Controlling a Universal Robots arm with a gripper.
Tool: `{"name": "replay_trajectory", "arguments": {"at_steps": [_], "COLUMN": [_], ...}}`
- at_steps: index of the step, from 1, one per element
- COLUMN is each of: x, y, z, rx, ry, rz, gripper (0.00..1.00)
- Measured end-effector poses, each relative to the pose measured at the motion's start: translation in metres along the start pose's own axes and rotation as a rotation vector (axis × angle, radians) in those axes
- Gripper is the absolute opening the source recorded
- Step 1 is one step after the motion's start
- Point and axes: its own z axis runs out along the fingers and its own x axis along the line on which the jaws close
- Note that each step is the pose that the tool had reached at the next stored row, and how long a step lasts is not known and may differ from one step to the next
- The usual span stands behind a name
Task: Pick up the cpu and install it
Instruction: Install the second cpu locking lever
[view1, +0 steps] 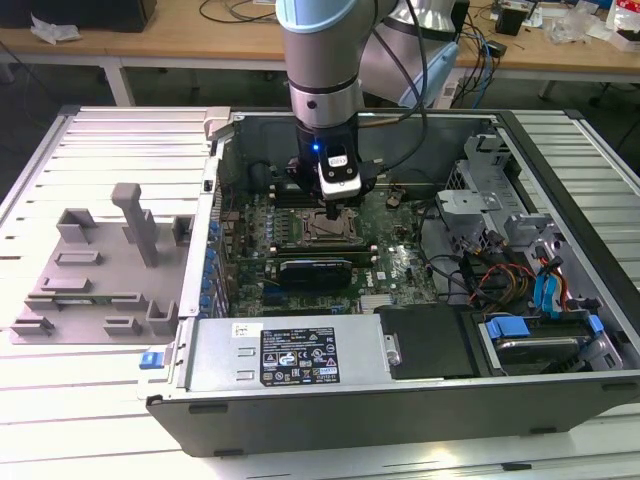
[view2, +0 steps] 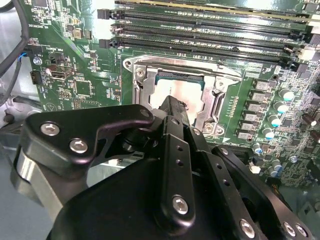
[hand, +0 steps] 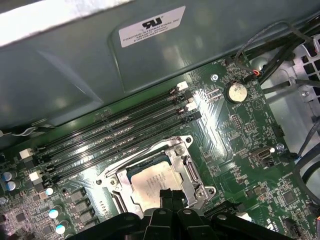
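Gripper (view2: 172, 107) poised directly over cpu (hand: 152, 184), which sits within socket frame (view2: 150, 80) on motherboard (view1: 400, 265); fingers are closed together and grip nothing

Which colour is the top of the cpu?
Silver-white metal; the cpu shows best in the first wrist view.

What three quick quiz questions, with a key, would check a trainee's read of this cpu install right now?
1. True or false: the cpu lies on the grey fixture outside the case.
2. The hand is over: A) the drive bay, B) the socket frame, C) the power supply.
3. What long parts run beside the socket?

Key: 1 false, it sits inside the socket frame; 2 B; 3 the memory slots.
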Motion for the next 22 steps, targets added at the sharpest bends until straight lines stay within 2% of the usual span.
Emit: {"name": "replay_trajectory", "arguments": {"at_steps": [6, 7, 8, 9, 11, 13, 15, 17, 19, 22], "x": [0.0000, -0.0001, 0.0000, 0.0000, -0.0005, -0.0006, -0.0006, -0.0006, -0.0005, -0.0006], "y": [0.0000, 0.0000, 0.0000, 0.0000, 0.0002, 0.0003, 0.0002, 0.0003, 0.0003, 0.0003], "z": [-0.0002, -0.0004, -0.0002, -0.0003, -0.0001, 0.0000, 0.0003, 0.0006, 0.0006, 0.0007], "rx": [0.0001, 0.0069, 0.0229, 0.0279, 0.0279, 0.0268, 0.0243, 0.0213, 0.0181, 0.0104], "ry": [0.0002, 0.0109, 0.0309, 0.0389, 0.0412, 0.0465, 0.0573, 0.0643, 0.0670, 0.0716], "rz": [0.000, 0.000, -0.001, -0.002, -0.009, -0.042, -0.110, -0.162, -0.201, -0.284], "gripper": [0.11, 0.11, 0.11, 0.11, 0.11, 0.11, 0.11, 0.11, 0.11, 0.11]}}
